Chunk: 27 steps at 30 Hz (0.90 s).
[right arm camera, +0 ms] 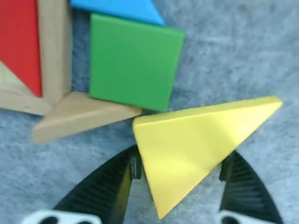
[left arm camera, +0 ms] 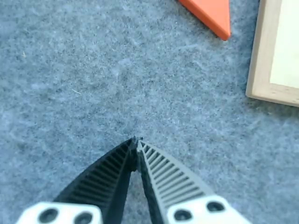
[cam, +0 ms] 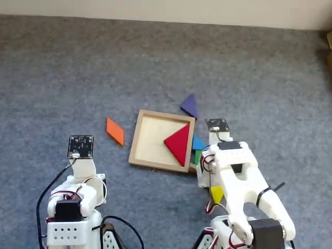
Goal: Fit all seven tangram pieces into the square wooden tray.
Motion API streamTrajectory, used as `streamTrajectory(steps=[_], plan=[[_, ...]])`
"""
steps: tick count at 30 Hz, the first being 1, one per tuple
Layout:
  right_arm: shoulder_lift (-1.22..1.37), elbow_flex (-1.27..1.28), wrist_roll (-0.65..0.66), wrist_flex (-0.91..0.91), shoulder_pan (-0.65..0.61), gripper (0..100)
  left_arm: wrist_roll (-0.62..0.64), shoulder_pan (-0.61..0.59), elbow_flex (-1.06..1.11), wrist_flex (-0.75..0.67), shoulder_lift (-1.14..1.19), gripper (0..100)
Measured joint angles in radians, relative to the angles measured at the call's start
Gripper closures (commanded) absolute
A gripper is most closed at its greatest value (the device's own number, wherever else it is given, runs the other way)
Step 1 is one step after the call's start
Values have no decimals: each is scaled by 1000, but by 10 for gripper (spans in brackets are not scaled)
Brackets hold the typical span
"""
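nearest the robot, the left gripper (left arm camera: pixel 136 142) is held pressed shut on nothing above the grey carpet (left arm camera: pixel 70 70), and the right gripper (right arm camera: pixel 180 163) is clamped on the yellow triangular piece (right arm camera: pixel 196 140), one jaw at each side; whether the piece is lifted off the carpet cannot be told

just beyond it the unpainted wooden triangle (right arm camera: pixel 79 116), the green square piece (right arm camera: pixel 133 60) and the blue triangular piece (right arm camera: pixel 117 9) are crowded against the near right corner of the square wooden tray (cam: pixel 136 145). inside the tray only the large red triangle (cam: pixel 179 142) is laid, along the right side. the orange parallelogram (cam: pixel 115 130) is found near the tray's left rim, the purple triangle (cam: pixel 190 105) at its far corner

the step in hand is judged to be the pick-up of the yellow piece; next it must be raised over the rim, turned to suit the bare floor beside the red triangle, and set down flat
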Motion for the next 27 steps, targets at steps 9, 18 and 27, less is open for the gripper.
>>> streamTrajectory(steps=[9,18,27], plan=[[-11,-2,350,-18,146,932,0,0,0,0,0,994],[-9,-155,531,-25,276,932,0,0,0,0,0,994],[-9,-270,499,-25,316,923,0,0,0,0,0,994]])
